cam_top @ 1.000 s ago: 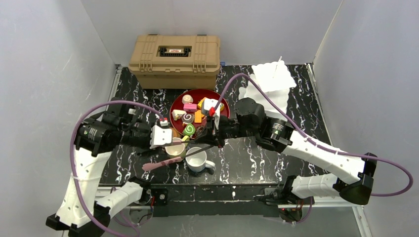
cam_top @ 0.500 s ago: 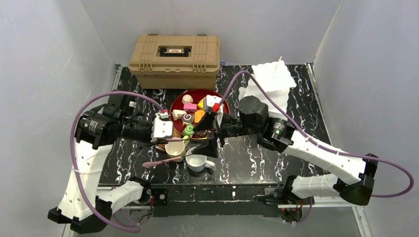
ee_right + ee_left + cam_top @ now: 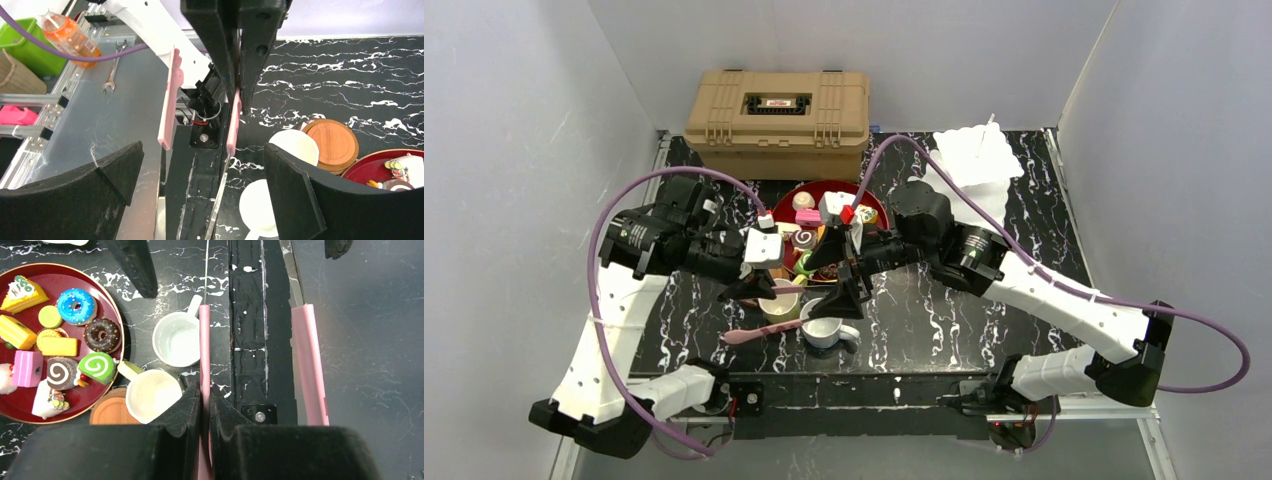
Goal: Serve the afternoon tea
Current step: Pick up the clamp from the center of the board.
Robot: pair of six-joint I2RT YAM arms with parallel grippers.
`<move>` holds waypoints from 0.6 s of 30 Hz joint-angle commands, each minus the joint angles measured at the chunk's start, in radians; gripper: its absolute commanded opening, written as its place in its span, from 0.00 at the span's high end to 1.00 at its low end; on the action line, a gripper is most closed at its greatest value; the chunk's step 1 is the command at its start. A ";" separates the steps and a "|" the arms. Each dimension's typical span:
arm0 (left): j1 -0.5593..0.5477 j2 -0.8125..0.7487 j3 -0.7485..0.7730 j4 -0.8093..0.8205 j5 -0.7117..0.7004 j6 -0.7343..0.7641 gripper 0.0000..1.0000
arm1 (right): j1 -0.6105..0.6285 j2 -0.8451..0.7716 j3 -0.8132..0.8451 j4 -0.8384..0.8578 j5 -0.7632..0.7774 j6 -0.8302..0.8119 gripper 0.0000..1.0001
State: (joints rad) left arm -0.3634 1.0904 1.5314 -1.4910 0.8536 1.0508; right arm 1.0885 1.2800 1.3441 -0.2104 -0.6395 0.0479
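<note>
A black marbled table [image 3: 924, 300] inside pale grey walls [image 3: 514, 120] carries the tea set. The pastries [image 3: 60, 345] all lie on the red plate [image 3: 100, 294] at mid-table, so none looks served yet. Just in front of the plate the yellow mug [image 3: 152, 396] and white mug [image 3: 176, 340] stand side by side, both empty. A coaster [image 3: 111, 414] sits just beside the yellow mug rather than under it.

The left gripper [image 3: 205, 390] is clamped onto one pink arm of the tongs [image 3: 308, 365]. The other arm splays free, and the tongs run past the white mug over the table's near edge. Pinched by a single arm like this, they probably cannot be squeezed onto a pastry.

That may be why the right gripper [image 3: 202, 150] hangs above the mugs facing them. Its jaws are spread wide and hold nothing, so it is placed to take or steady the tool.

A closed toolbox [image 3: 776, 110] stands at the table's back edge, with a white object [image 3: 972, 160] at back right. Past the near edge, the right wrist view shows a metal frame with a wrench [image 3: 112, 75], a green bin [image 3: 22, 52] and an orange bottle [image 3: 65, 32].
</note>
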 commanded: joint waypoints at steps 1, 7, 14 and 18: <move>0.000 0.007 0.000 -0.193 0.075 -0.024 1.00 | -0.001 -0.043 -0.006 -0.042 -0.027 -0.075 0.02; -0.001 0.023 0.001 -0.193 0.085 -0.040 1.00 | -0.001 -0.037 -0.014 -0.107 -0.083 -0.121 0.02; -0.001 0.032 0.016 -0.193 0.110 -0.055 1.00 | -0.001 -0.092 -0.074 -0.094 -0.014 -0.135 0.02; -0.001 0.036 0.040 -0.193 0.115 -0.066 1.00 | -0.001 -0.126 -0.106 -0.024 0.049 -0.115 0.02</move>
State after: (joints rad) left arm -0.3637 1.1282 1.5322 -1.4914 0.8883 1.0050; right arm 1.0885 1.2041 1.2659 -0.3134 -0.6491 -0.0769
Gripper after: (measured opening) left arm 0.043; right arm 0.983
